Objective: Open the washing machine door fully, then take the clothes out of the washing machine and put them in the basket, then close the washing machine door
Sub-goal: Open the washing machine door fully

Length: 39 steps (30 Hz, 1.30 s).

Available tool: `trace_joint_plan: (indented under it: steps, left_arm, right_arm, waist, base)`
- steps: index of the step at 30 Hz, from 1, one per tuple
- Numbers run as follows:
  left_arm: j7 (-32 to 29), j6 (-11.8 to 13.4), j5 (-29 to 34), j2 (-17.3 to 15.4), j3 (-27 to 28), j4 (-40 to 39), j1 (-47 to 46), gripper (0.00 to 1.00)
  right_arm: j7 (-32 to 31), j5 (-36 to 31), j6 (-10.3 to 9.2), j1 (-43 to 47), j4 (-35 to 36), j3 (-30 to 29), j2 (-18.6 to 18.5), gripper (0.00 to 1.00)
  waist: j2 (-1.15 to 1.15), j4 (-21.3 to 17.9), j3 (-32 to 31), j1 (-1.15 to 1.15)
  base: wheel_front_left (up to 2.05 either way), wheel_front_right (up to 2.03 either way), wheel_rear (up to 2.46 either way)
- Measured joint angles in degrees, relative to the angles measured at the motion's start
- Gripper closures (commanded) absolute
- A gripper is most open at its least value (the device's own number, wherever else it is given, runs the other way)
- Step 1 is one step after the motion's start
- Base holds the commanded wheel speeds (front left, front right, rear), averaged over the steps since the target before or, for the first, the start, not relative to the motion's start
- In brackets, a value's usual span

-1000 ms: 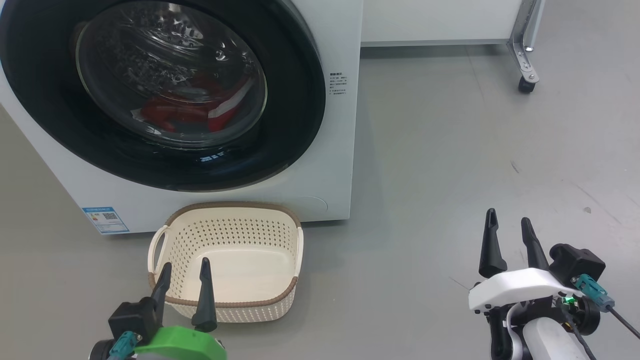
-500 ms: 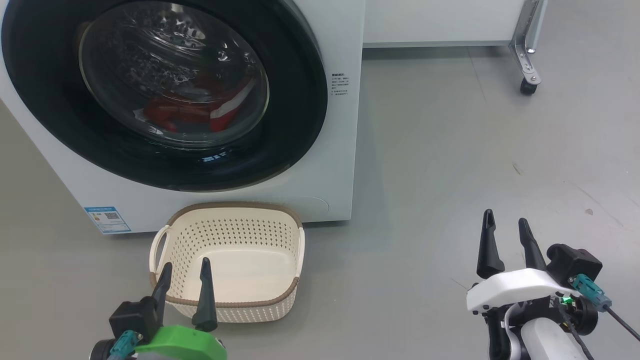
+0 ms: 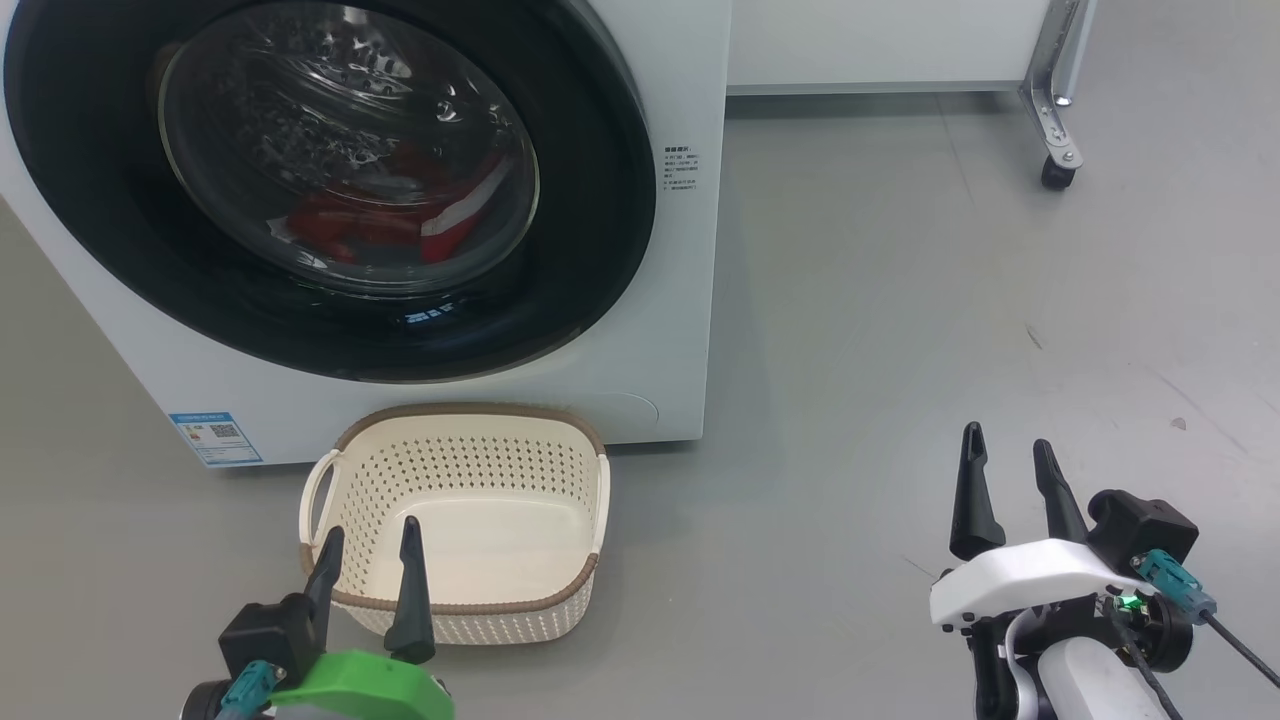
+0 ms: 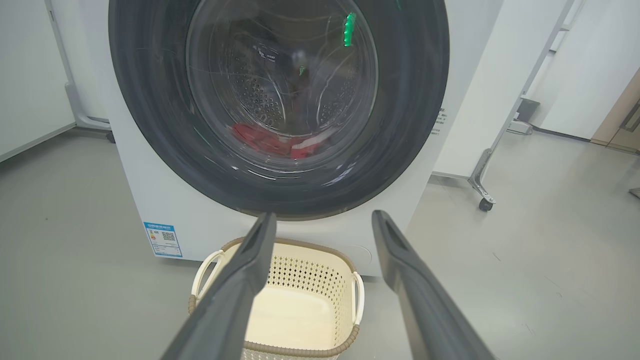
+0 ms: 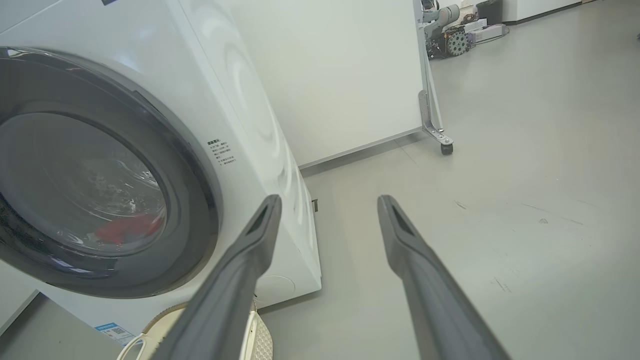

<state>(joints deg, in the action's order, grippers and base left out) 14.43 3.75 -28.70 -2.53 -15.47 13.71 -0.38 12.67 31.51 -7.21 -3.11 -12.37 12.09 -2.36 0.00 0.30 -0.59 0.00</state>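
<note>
A grey floor (image 3: 900, 300) carries the shut washing machine (image 3: 685, 320) and the basket (image 3: 470, 412); a wheeled white panel (image 3: 870, 40) stands behind. Left gripper (image 3: 371, 527) and right gripper (image 3: 1005, 437): jaws spread.

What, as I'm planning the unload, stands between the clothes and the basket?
The shut washing machine door, its glass covering the clothes inside. The basket sits empty on the floor just below.

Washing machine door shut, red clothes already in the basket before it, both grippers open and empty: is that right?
Not quite. The head view shows the clothes inside the washing machine, behind the glass of the shut washing machine door; the basket holds nothing. The left gripper and right gripper are open and empty, as stated.
</note>
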Motion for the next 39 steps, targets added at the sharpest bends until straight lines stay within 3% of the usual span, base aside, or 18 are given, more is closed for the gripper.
trace_joint_plan:
  steps: [16, 17, 18, 19, 31, 39]
  left_arm:
    - [0.0, 0.1, 0.0, 0.0, -0.3, 0.2, -0.7, 0.00]
    - [0.0, 0.1, 0.0, 0.0, -0.3, 0.2, -0.7, 0.00]
    - [0.0, 0.1, 0.0, 0.0, -0.3, 0.2, -0.8, 0.00]
    - [0.0, 0.1, 0.0, 0.0, -0.4, 0.3, -0.8, 0.00]
    - [0.0, 0.6, 2.2, 0.0, -1.3, -0.3, -1.9, 0.00]
    - [0.0, 0.8, 6.1, -0.1, -1.9, -1.2, -3.2, 0.00]
  right_arm:
    - [0.1, -1.4, 0.00, -0.3, -0.5, 0.1, 0.0, 0.00]
    - [0.1, -1.4, 0.00, -0.3, -0.5, 0.1, 0.0, 0.14]
    - [0.1, -1.3, 0.00, -0.3, -0.5, 0.1, 0.0, 0.66]
    - [0.1, -1.3, 0.00, -0.3, -0.4, 0.0, 0.0, 1.00]
    - [0.3, 1.0, 0.08, -1.3, 0.7, -1.4, 0.0, 1.00]
    - [0.0, 10.6, 1.80, -3.2, 1.4, -3.8, 0.0, 1.00]
  waist:
    - [0.00, 0.2, 0.2, 0.00]
    - [0.00, 0.3, 0.2, 0.00]
    - [0.00, 0.3, 0.2, 0.00]
    - [0.00, 0.4, 0.3, 0.00]
    - [0.00, 1.7, 2.0, 0.00]
    - [0.00, 3.3, 4.1, 0.00]
  base:
    - [0.00, 0.00, 0.00]
    - [0.00, 0.00, 0.00]
    - [0.00, 0.00, 0.00]
    - [0.00, 0.00, 0.00]
    - [0.00, 0.00, 0.00]
    - [0.00, 0.00, 0.00]
